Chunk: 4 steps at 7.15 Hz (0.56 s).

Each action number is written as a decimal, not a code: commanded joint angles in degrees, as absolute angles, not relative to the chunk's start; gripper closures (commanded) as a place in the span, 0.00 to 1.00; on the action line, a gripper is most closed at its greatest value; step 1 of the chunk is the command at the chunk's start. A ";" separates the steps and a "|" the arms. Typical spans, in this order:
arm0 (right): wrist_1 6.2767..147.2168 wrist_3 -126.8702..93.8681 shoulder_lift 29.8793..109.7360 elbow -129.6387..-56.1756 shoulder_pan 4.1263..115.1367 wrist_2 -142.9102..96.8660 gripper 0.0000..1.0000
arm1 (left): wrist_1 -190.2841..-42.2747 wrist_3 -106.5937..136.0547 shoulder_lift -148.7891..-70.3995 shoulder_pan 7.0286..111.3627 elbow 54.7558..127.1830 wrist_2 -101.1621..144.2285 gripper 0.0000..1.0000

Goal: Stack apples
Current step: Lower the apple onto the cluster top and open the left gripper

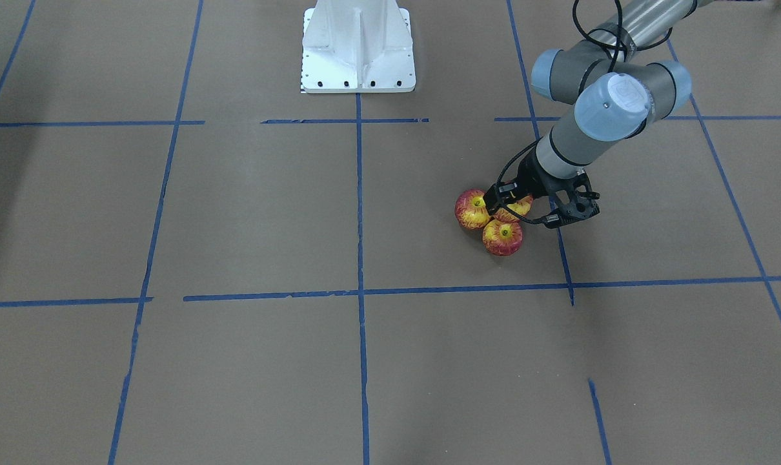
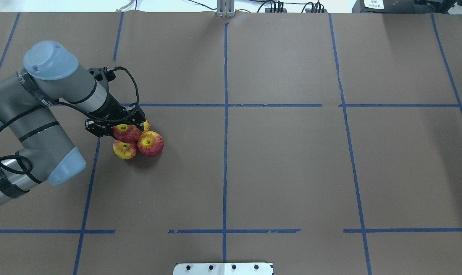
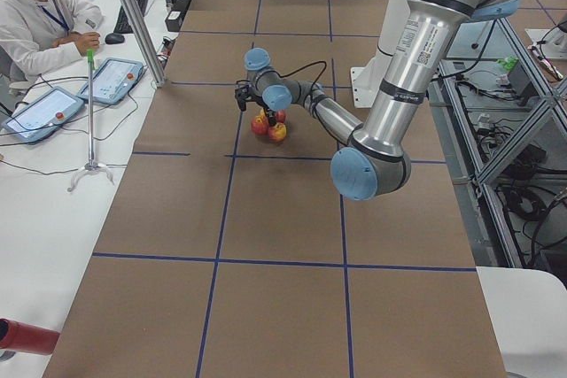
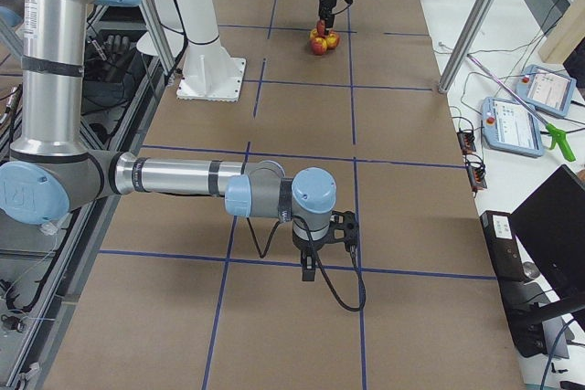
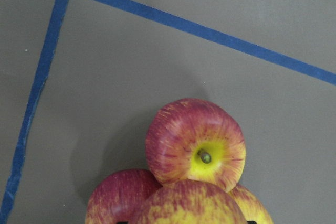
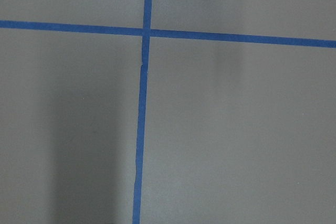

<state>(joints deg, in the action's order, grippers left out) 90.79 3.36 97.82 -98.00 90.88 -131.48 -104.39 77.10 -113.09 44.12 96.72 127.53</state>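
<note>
Four red-and-yellow apples sit clustered on the brown table. In the overhead view one apple (image 2: pixel 125 150) and a second apple (image 2: pixel 151 143) lie in front, and a third apple (image 2: pixel 146 125) is half hidden behind. My left gripper (image 2: pixel 126 130) is opening around the fourth apple (image 2: pixel 127 133), which is on top of the other three. In the left wrist view the top apple (image 5: pixel 189 204) is at the bottom edge, below a stem-up apple (image 5: pixel 195 141). My right gripper (image 4: pixel 311 267) shows only in the exterior right view, low over the table; I cannot tell whether it is open or shut.
Blue tape lines (image 2: pixel 225 114) divide the brown paper table. The white robot base (image 1: pixel 358 48) stands at the robot's side. An operator (image 3: pixel 40 15) sits at a side desk with tablets. The right wrist view shows only table and a tape crossing (image 6: pixel 146 31).
</note>
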 commanded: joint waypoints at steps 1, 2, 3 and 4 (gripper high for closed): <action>90.79 3.34 97.82 -98.00 90.88 -131.48 0.00 | -104.33 77.17 -113.55 44.12 97.03 127.53 0.01; 90.79 3.34 97.82 -98.00 90.88 -131.48 0.00 | -104.33 77.17 -113.64 44.12 97.21 127.53 0.01; 90.79 3.34 97.82 -98.00 90.88 -131.48 0.00 | -104.33 77.17 -113.38 44.21 97.38 127.53 0.00; 90.79 3.34 97.82 -98.00 90.88 -131.48 0.00 | -104.24 77.08 -112.77 44.47 97.64 127.53 0.00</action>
<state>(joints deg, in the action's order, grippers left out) 90.79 3.34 97.82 -98.00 90.88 -131.48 -104.31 77.15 -113.32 44.24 97.35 127.53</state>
